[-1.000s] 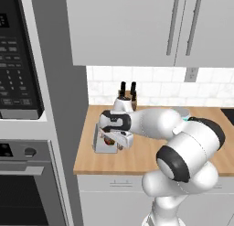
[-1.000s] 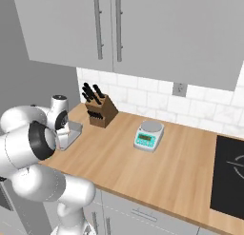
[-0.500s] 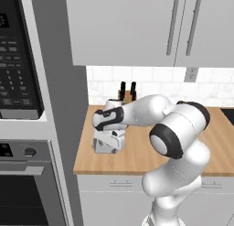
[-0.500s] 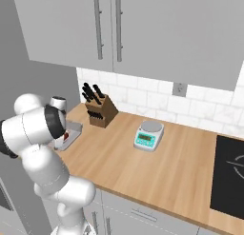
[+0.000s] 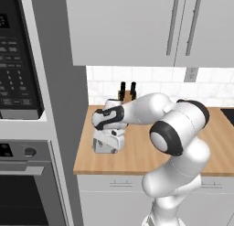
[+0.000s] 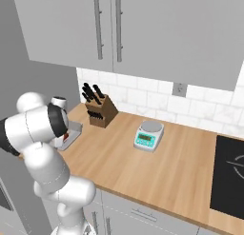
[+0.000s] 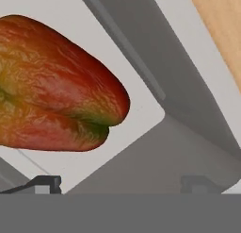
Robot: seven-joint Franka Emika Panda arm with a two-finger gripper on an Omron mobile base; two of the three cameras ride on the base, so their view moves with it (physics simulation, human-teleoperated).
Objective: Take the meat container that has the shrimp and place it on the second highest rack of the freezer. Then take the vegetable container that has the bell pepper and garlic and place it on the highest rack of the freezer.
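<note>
A: Where is the container (image 5: 108,144) seen?
B: On the worktop (image 5: 137,152), left of the knife block (image 6: 101,112), pepper (image 7: 56,86) inside.
A: The claw (image 7: 120,184)?
B: Lowered at the container's wall; it is open.

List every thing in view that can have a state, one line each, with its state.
vegetable container: resting on the counter's left end, open-topped.
bell pepper: lying inside the container.
pincer: low over the container wall, fingertips either side; open.
upper cabinet doors: closed.
kitchen scale: flat on the counter.
knife block: knives seated.
oven door: closed.
</note>
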